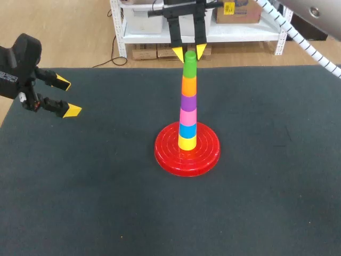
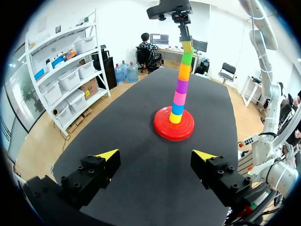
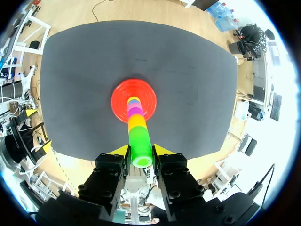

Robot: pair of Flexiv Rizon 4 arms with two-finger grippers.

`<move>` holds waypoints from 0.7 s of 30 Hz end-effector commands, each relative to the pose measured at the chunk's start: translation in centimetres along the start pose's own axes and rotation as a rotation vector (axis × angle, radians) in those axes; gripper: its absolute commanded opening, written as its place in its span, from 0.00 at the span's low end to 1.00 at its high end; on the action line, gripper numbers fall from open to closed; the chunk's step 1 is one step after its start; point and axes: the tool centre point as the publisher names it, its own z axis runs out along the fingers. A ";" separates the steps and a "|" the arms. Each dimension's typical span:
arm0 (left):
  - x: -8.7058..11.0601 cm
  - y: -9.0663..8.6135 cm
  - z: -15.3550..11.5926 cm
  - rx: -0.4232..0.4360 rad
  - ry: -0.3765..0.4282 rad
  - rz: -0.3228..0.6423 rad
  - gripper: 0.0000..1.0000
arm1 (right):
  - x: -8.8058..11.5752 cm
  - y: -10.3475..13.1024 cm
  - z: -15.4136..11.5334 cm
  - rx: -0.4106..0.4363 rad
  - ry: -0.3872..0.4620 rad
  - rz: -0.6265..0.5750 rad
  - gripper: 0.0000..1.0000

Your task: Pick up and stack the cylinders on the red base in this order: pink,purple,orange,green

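Black counter (image 1: pixel 277 202) carries the red base (image 1: pixel 208 154) near its middle, with a stack (image 1: pixel 187 114) of yellow, blue, pink, purple and orange cylinders on it. The right claw (image 1: pixel 189 52) points straight down, clamped on the green cylinder (image 1: pixel 189 66) topping them. The left claw (image 1: pixel 67 96) hovers at the left edge, fingers apart.

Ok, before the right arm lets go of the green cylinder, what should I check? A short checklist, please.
1. Order on the red base: yellow cylinder, blue cylinder, pink cylinder, purple cylinder, orange cylinder, green cylinder on top: ok.
2. Green cylinder sits on the orange cylinder: ok.
3. Stack stands upright in the head view: ok.
4. Right pincer shut on the green cylinder's top: ok.
5. Left pincer open, far from the stack: ok.
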 end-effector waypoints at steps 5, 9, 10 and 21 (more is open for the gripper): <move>0.1 0.1 0.1 0.001 -0.001 0.001 1.00 | -1.5 0.6 0.7 0.014 0.066 0.006 0.00; 0.1 0.1 0.1 0.001 -0.001 0.001 1.00 | -1.8 0.7 1.3 0.013 0.077 0.008 0.00; 0.1 0.1 0.1 0.001 -0.001 0.001 1.00 | -1.8 0.6 1.5 0.014 0.081 0.009 0.00; 0.1 0.1 0.1 0.001 -0.001 0.001 1.00 | -1.3 0.4 0.3 0.003 0.052 0.014 0.00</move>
